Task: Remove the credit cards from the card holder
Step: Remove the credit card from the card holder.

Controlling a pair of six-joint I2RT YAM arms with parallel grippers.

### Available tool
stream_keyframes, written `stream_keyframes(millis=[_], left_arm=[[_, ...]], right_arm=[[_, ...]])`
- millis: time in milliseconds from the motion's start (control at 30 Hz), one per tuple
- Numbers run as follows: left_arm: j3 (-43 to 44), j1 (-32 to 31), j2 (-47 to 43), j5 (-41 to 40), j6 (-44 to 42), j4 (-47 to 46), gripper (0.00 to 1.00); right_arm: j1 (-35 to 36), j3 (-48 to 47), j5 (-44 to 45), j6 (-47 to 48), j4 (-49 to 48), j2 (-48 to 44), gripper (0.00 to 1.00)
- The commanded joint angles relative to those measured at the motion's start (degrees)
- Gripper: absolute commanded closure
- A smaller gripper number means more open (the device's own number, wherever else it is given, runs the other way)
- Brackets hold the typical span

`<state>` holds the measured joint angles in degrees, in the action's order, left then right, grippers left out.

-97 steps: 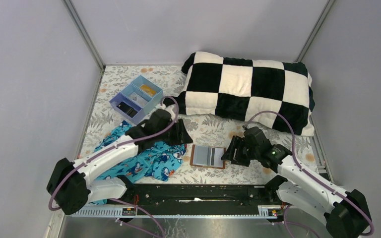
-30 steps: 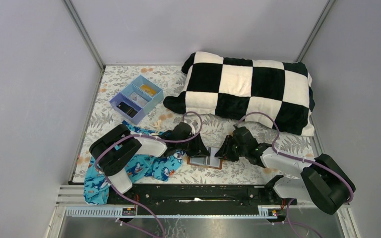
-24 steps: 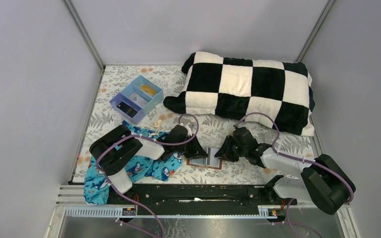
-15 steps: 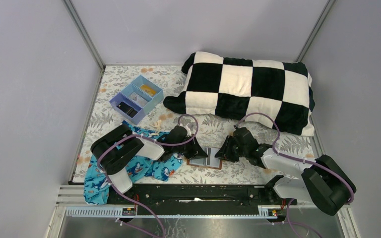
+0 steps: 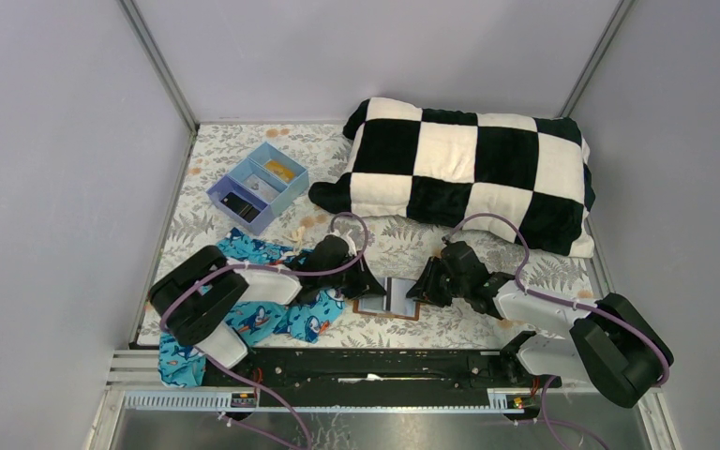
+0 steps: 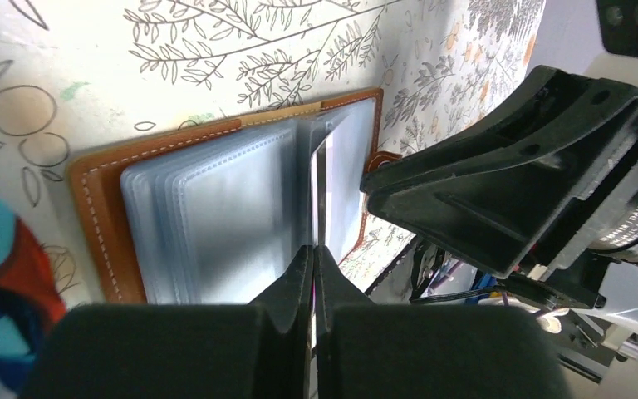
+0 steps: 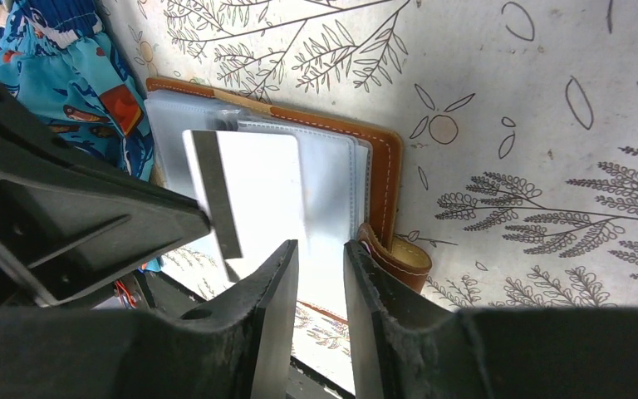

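Pulling back, left gripper (image 6: 314, 249) pinches a credit card (image 7: 257, 199), seemingly freed from the card holder (image 6: 95, 224) beneath its tips; right gripper (image 7: 320, 249) hovers spread opposite.

Checkered pillow (image 5: 469, 178), blue tray (image 5: 281, 202), perhaps shark-print cloth (image 5: 286, 314), floral tablecloth (image 5: 394, 248)

credit card (image 7: 253, 195): lower corner hidden behind the right gripper (image 7: 320, 249); edge-on in the left wrist view, face unseen.
card holder (image 5: 389, 309): ends covered from above by left gripper (image 5: 375, 287) and right gripper.
blue tray (image 5: 232, 216): contents too small to tell.
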<state>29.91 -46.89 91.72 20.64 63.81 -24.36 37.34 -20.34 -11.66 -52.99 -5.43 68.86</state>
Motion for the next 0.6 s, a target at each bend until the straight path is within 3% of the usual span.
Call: stream_keyframes(millis=[0, 233, 333, 567], left_arm=[[2.2, 1.4, -5.7, -2.1, -5.5, 8.0, 1.0], [4.9, 3.8, -11.7, -3.7, -13.5, 22.5, 1.0], [9.2, 3.9, -12.5, -6.1, -17.6, 31.1, 1.0], [13.8, 3.8, -12.5, -7.5, -19.7, 36.4, 1.0]], right_arm=[[0.4, 1.5, 1.0, 0.4, 2.8, 0.5, 0.66], [0.4, -0.1, 0.6, 2.6, 4.9, -0.8, 0.66], [0.4, -3.3, 1.1, 5.4, 10.3, -2.2, 0.65], [0.5, -9.9, 0.0, 8.6, 14.3, -4.0, 0.56]])
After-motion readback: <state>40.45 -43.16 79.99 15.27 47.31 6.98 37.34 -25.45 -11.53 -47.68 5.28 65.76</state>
